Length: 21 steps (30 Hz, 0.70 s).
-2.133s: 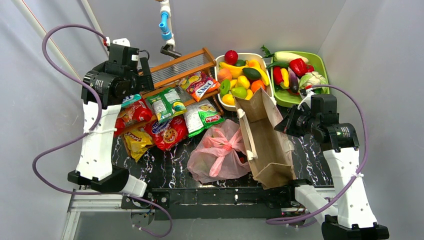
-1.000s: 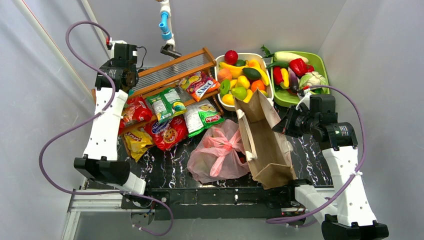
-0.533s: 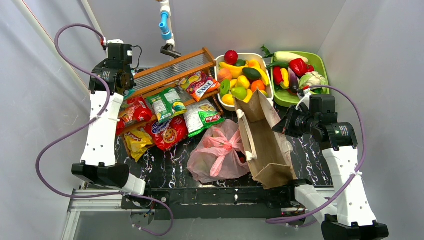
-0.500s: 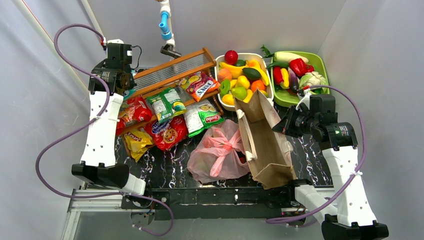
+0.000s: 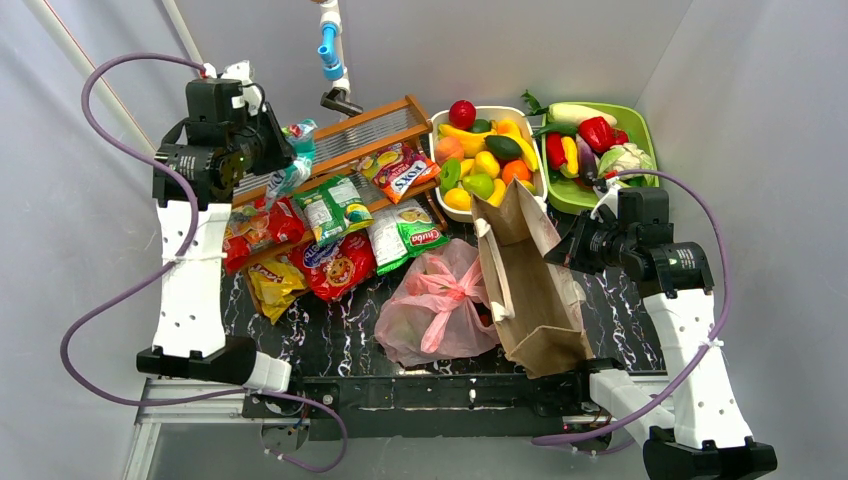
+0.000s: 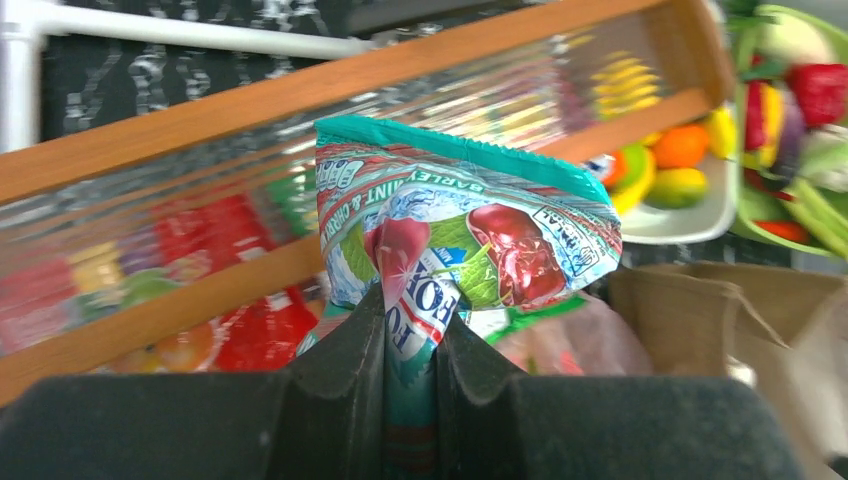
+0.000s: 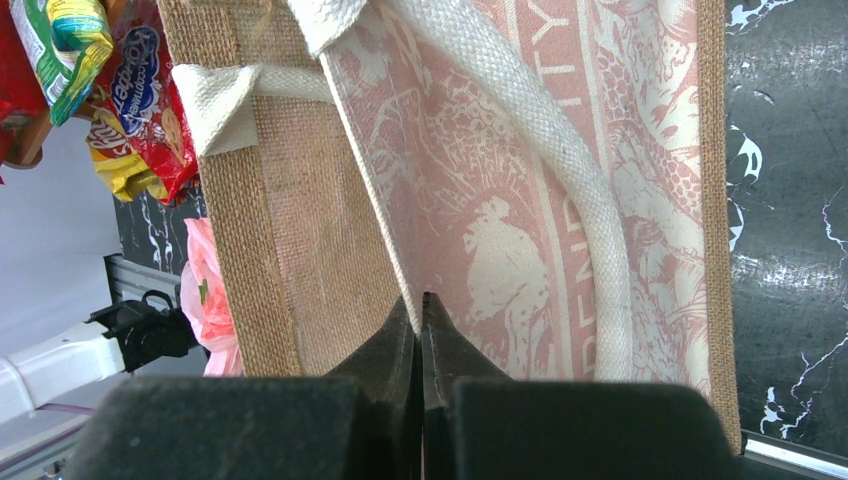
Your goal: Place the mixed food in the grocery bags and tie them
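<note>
My left gripper (image 5: 272, 152) (image 6: 410, 300) is shut on a teal crinkly snack packet (image 5: 292, 160) (image 6: 460, 220), held up over the wooden rack (image 5: 350, 135). More snack packets (image 5: 340, 265) lie below the rack. The brown bag (image 5: 530, 290) (image 7: 300, 200) stands open at centre right. My right gripper (image 5: 562, 252) (image 7: 420, 300) is shut on its right rim, beside a white rope handle (image 7: 560, 150). The pink plastic bag (image 5: 440, 300) lies left of it, handles knotted, with dark shapes showing through it. Toy fruits (image 5: 485, 160) fill the white basket.
The white basket (image 5: 500, 108) and the green vegetable tray (image 5: 645, 125) sit at the back right. A white pipe with a blue fitting (image 5: 330, 45) hangs over the rack. Grey walls close in on both sides.
The left gripper has closed on the teal packet and lifted it up and to the right, over the rack. The right arm and both bags have stayed put.
</note>
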### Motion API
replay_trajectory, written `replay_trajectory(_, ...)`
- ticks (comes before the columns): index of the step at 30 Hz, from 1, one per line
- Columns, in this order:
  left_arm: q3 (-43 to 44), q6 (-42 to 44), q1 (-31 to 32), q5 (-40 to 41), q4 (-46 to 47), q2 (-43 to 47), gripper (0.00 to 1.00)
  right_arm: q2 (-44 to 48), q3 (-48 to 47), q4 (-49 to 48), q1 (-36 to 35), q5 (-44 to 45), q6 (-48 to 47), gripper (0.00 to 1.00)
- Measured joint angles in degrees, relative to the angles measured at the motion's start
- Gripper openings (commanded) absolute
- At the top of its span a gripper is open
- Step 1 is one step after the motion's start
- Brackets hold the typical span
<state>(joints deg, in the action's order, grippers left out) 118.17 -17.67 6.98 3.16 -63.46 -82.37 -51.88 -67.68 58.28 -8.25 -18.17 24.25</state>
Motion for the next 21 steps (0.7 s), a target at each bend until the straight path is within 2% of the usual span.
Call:
replay_trajectory(11, -5.81, -8.83, 1.73, -28.00, 9.84, 4.31, 0.00, 0.04, 0.00, 0.00, 0.00, 0.00, 0.02, 0.01)
replay_trajectory(14, -6.71, -9.94, 6.12, -31.39, 12.26, 4.02, 0.00, 0.11, 0.00, 0.00, 0.00, -0.02, 0.02, 0.01)
replay_trajectory(21, -9.68, -13.86, 19.56, -33.44, 19.21, 3.06, 0.00, 0.44, 0.00, 0.02, 0.00, -0.02, 0.22, 0.01)
